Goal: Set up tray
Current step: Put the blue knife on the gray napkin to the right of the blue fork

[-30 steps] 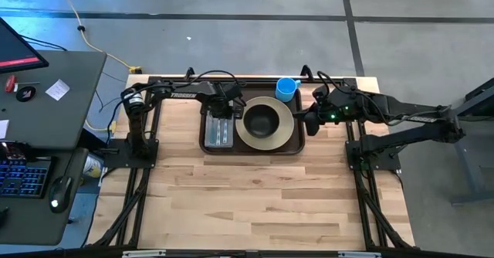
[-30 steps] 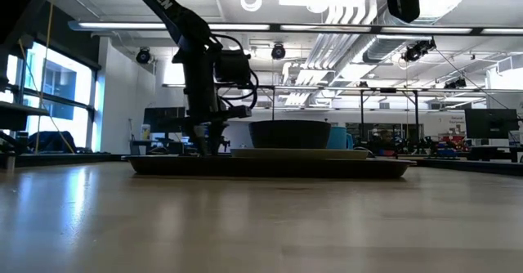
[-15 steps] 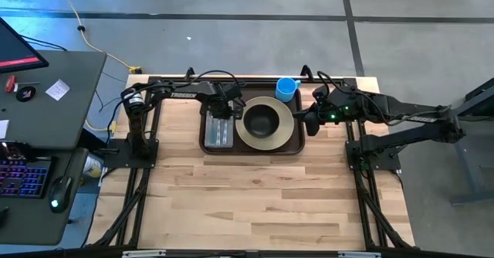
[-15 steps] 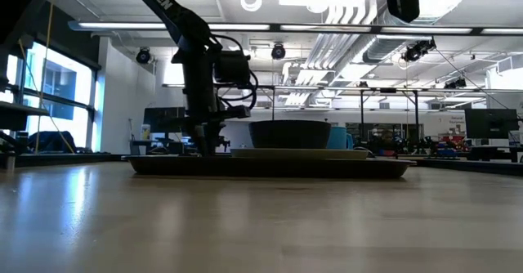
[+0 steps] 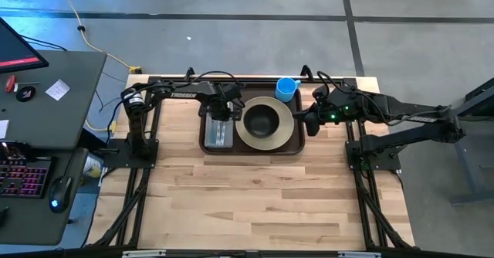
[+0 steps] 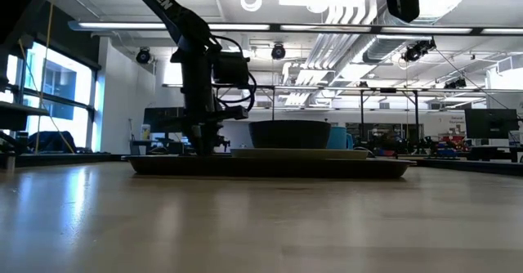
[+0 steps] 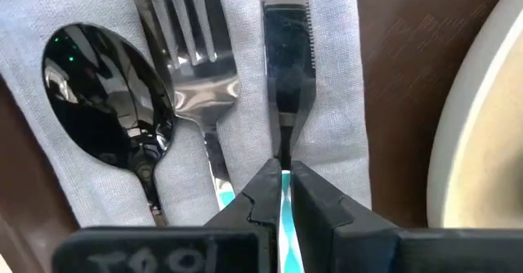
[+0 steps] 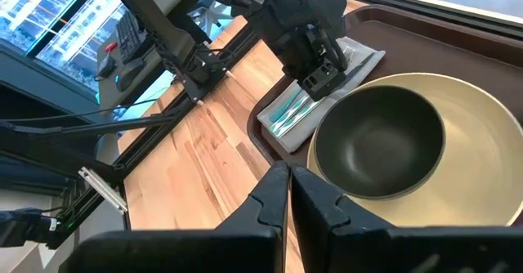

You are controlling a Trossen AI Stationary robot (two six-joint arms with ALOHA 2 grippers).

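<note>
The dark brown tray (image 5: 255,151) lies at the table's far middle. On its left part a grey napkin (image 7: 343,77) carries a spoon (image 7: 106,93), a fork (image 7: 192,69) and a knife (image 7: 284,69) with teal handles. My left gripper (image 7: 283,183) points down over the napkin, shut on the knife. A beige plate (image 5: 287,128) with a dark bowl (image 5: 262,120) fills the tray's right part. My right gripper (image 8: 288,193) hangs shut in the air at the tray's right end, touching nothing. My left gripper pinches the knife's teal handle (image 7: 284,198), just behind the blade's neck, between its two fingers (image 7: 315,203). The fingers come from above, pointing down, and stand across the handle. The blade lies flat along the napkin, beside the fork.
A blue cup (image 5: 286,88) stands in the tray's far right corner, next to the plate. The plate's edge (image 7: 474,118) is close beside the knife. Bare wooden table (image 5: 255,204) stretches from the tray to the near edge.
</note>
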